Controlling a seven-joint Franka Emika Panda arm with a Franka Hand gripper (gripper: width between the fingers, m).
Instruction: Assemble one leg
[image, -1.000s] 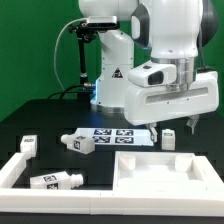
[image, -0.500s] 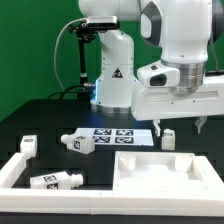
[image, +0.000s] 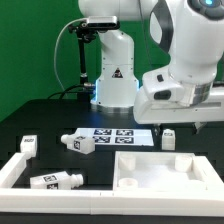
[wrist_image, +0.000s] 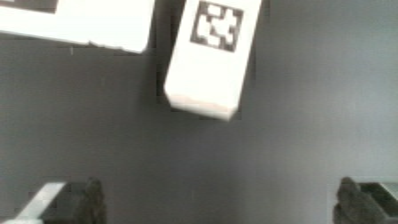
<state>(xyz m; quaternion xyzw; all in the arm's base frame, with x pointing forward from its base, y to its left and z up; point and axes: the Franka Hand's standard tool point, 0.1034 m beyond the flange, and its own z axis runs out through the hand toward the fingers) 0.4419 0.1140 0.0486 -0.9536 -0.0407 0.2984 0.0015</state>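
A leg (image: 168, 137), a short white post with a tag, lies flat on the black table just behind the large white panel (image: 190, 172). My gripper (image: 182, 122) hangs above it, slightly toward the exterior view's right. In the wrist view the same leg (wrist_image: 210, 55) lies beyond my gripper (wrist_image: 217, 205), not between the fingertips (wrist_image: 71, 200). The jaws stand wide apart with only bare table between them. Three more legs show: one lying at the left, one lying (image: 80, 141), and one lying by the front bar (image: 58, 181).
The marker board (image: 118, 133) lies beside the leg near my gripper, and its corner shows in the wrist view (wrist_image: 80, 28). White border bars (image: 18, 172) frame the exterior view's left and front. The robot base (image: 112, 75) stands behind the board.
The arm and hand have shifted toward the exterior view's right and dropped a little. The jaws have stayed open and empty. No part has moved.
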